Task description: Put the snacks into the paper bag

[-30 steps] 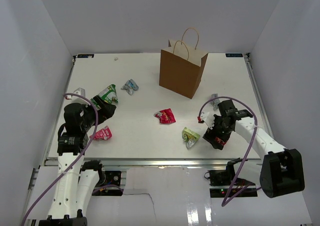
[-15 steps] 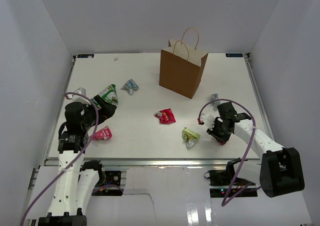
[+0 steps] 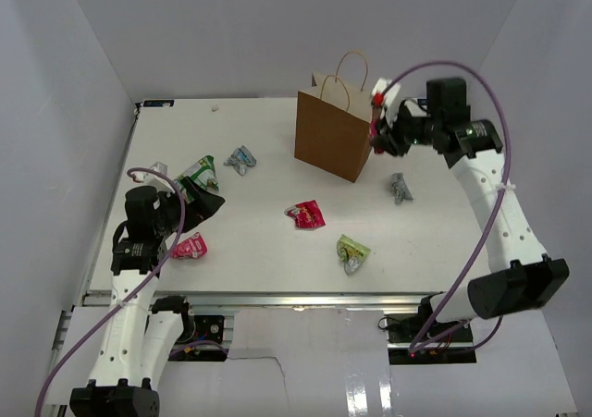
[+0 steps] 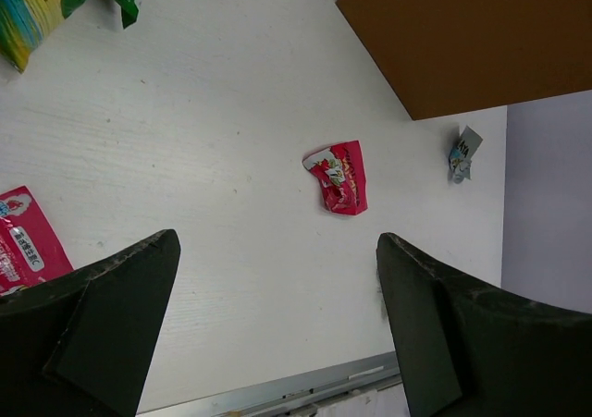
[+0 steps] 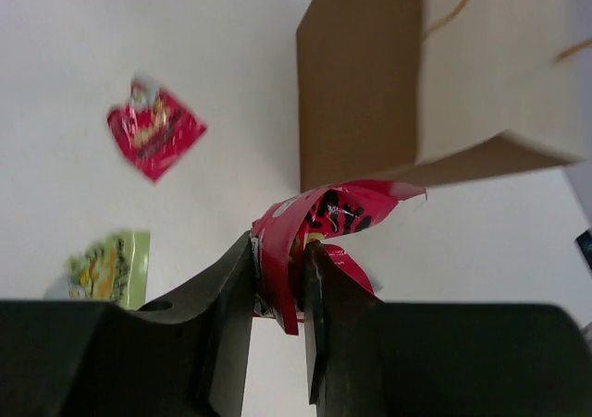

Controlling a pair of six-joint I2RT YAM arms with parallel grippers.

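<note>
The brown paper bag (image 3: 333, 135) stands upright at the back middle of the table. My right gripper (image 3: 378, 132) hangs in the air by the bag's upper right corner, shut on a crumpled red snack packet (image 5: 324, 221) pinched between its jaws (image 5: 279, 269). Loose on the table lie a red packet (image 3: 306, 214), a yellow-green one (image 3: 351, 252), a silver-grey one (image 3: 399, 187), a pink one (image 3: 191, 246), a green one (image 3: 197, 174) and a silver one (image 3: 242, 159). My left gripper (image 3: 209, 204) is open over bare table (image 4: 277, 241), between the green and pink packets.
White walls enclose the table on three sides. A metal rail (image 3: 277, 297) runs along the near edge. The bag's two looped handles (image 3: 351, 66) stick up above its mouth. In the left wrist view the red packet (image 4: 339, 177) lies ahead of the open jaws.
My right gripper shut on the red packet near the front right, then rose and swung back to the bag's upper right corner. The left arm shifted only slightly.
</note>
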